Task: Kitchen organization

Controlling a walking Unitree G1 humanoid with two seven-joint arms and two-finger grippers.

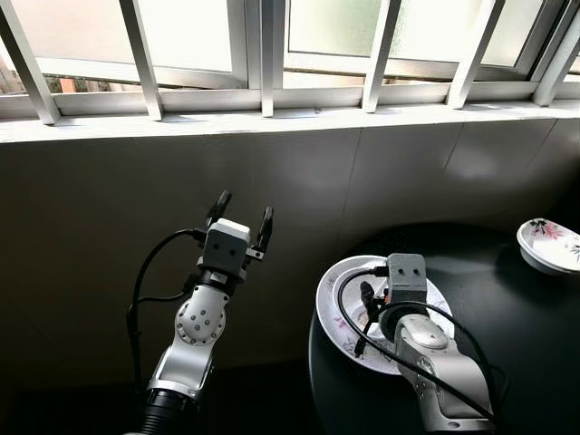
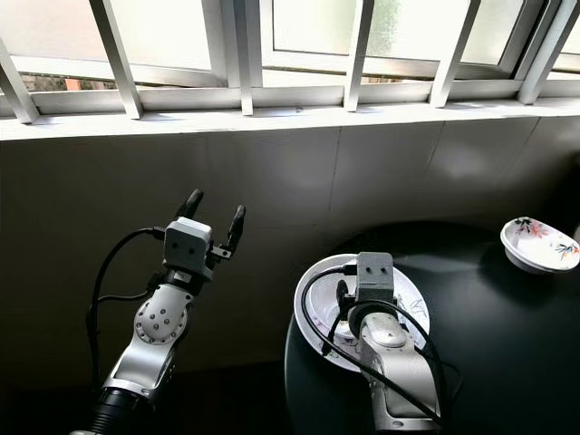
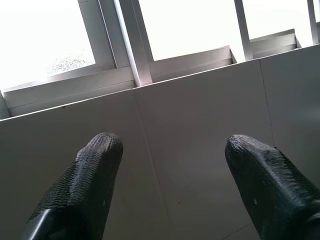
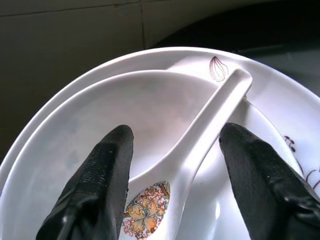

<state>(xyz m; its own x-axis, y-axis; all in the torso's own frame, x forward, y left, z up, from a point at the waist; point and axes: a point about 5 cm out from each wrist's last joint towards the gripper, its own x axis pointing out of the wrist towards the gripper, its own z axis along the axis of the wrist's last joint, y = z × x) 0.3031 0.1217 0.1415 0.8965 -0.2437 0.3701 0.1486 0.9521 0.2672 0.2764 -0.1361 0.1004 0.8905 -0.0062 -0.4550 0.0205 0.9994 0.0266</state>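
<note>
Grey tiled wall ran under a barred window; a dark round table held a plate carrying a bowl with a spoon. Right gripper straddled the spoon, fingers apart. Left gripper hung spread and empty beside the table. A second bowl sat well apart.

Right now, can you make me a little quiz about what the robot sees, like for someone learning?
1. True or false: the right end effector is open, with a finger on each side of the spoon.
2. What is the spoon lying in?
A. a cup
B. a bowl
C. a pan
3. Fill in: the left end effector points up toward the ____.

Key: 1 true. 2 B; the bowl sits on a plate. 3 window.
</note>
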